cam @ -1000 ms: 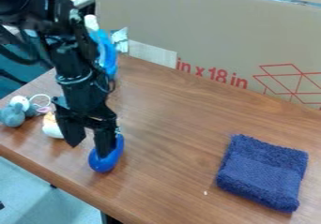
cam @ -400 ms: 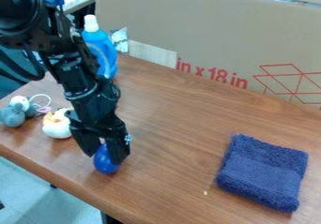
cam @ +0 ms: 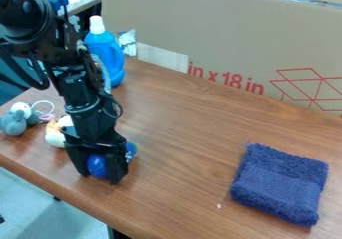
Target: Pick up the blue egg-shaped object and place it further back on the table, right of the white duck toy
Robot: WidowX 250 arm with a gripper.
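Your gripper (cam: 100, 178) is sitting wide around one smooth, rounded blue thing (cam: 97, 166) on the wood-grain table (cam: 180, 133). You've got one folded, fuzzy navy towel (cam: 279, 184) well apart, plus one glossy bottle (cam: 103, 45).

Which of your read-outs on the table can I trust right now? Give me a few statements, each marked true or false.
1. The gripper is down at a blue object. True.
2. The dark blue towel lies folded on the table. True.
3. The gripper is over the towel. False: it is well apart from the towel, at the blue object.
4. The blue bottle has a white cap. True.
5. The bottle lies on its side. False: the bottle stands upright.
6. The grey toy sits on the towel. False: the toy is on the table, well apart from the towel.
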